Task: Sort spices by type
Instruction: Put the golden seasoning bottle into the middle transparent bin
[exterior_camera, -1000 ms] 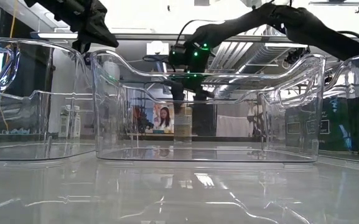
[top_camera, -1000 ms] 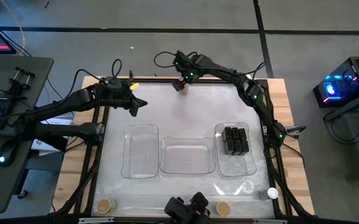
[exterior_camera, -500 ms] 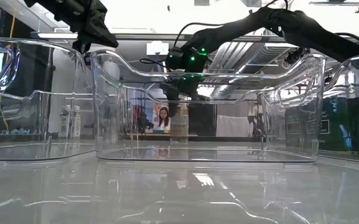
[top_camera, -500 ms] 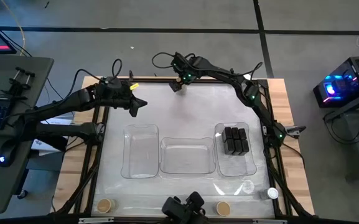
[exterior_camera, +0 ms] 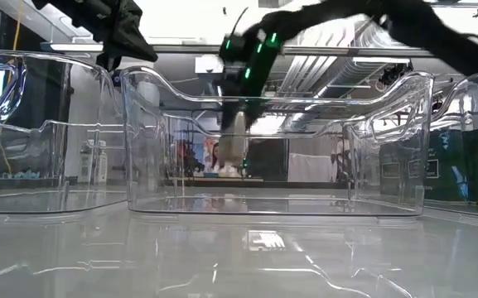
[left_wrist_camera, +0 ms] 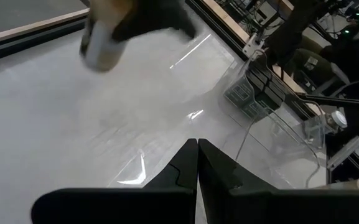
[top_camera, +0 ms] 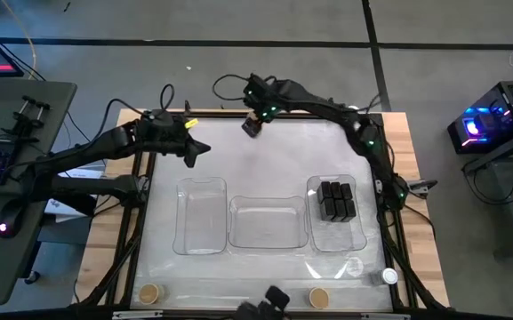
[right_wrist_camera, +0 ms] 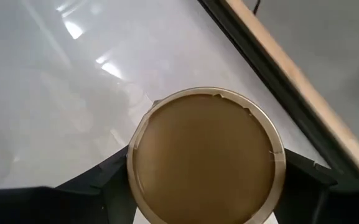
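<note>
Your right gripper (right_wrist_camera: pixel 207 186) holds a round tan-topped jar (right_wrist_camera: pixel 205 155) by its sides, near the table's (top_camera: pixel 265 160) far edge. It looks light, hard and smooth, so squeeze gently under the lid. Your left gripper (left_wrist_camera: pixel 196 163) is shut and empty.

Three clear plastic trays (top_camera: pixel 262 224) stand side by side across the table's middle, blocking low passage, while the bare white tabletop (top_camera: pixel 265 160) behind them lies open.

right pincer (exterior_camera: pixel 237 124) motion-blurred in low view, tan-topped jar (right_wrist_camera: pixel 205 155) cut off by frame edge
</note>
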You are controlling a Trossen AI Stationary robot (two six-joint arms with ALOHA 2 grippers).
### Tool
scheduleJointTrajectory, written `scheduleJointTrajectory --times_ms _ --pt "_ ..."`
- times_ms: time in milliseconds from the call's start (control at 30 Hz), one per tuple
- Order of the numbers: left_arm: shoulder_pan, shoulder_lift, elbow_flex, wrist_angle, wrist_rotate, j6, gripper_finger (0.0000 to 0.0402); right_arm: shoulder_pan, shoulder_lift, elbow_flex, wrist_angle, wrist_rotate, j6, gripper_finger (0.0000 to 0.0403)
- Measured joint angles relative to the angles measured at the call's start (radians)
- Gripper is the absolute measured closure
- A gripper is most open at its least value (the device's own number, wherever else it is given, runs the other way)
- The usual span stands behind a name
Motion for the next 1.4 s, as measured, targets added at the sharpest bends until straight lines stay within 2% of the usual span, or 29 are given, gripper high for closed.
scheduleJointTrajectory --times_ms 100,233,333,467,600,700,800,967,1133,1267,1400 --pt "0.0 -0.004 0.0 0.0 0.015 0.042 0.0401 0.033 -0.099 0.002 -0.103 -0.027 -0.063 0.0133" --pt "0.002 -0.008 0.0 0.0 0.017 0.116 0.0401 0.121 -0.219 0.002 -0.267 -0.175 -0.121 0.0133" --pt "0.003 -0.007 0.0 -0.001 0.017 0.162 0.0401 0.217 -0.291 0.003 -0.422 -0.238 -0.103 0.0133" --pt "0.003 -0.002 0.0 0.0 0.017 0.25 0.0401 0.382 -0.316 0.002 -0.495 -0.169 0.075 0.0133" --pt "0.003 0.008 0.0 0.001 0.019 0.307 0.0402 0.556 -0.316 -0.067 -0.463 -0.106 0.233 0.0133" --pt "0.003 0.015 0.0 0.0 0.031 0.289 0.0401 0.643 -0.317 -0.212 -0.4 -0.096 0.293 0.0133" --pt "-0.008 0.015 0.0 0.0 0.047 0.247 0.0401 0.7 -0.31 -0.36 -0.337 -0.03 0.296 0.0133" --pt "-0.064 0.012 0.0 0.001 0.048 0.174 0.0401 0.726 -0.353 -0.557 -0.107 0.045 0.334 0.0133" --pt "-0.183 0.013 0.0 0.066 0.033 0.049 0.0401 0.732 -0.522 -0.823 0.117 0.123 0.379 0.0133" --pt "-0.309 0.018 0.0 0.188 -0.076 -0.029 0.0401 0.714 -0.653 -0.995 0.235 0.092 0.379 0.0133" --pt "-0.414 0.031 0.0 0.26 -0.2 -0.09 0.0402 0.711 -0.708 -1.074 0.309 0.102 0.339 0.0133"
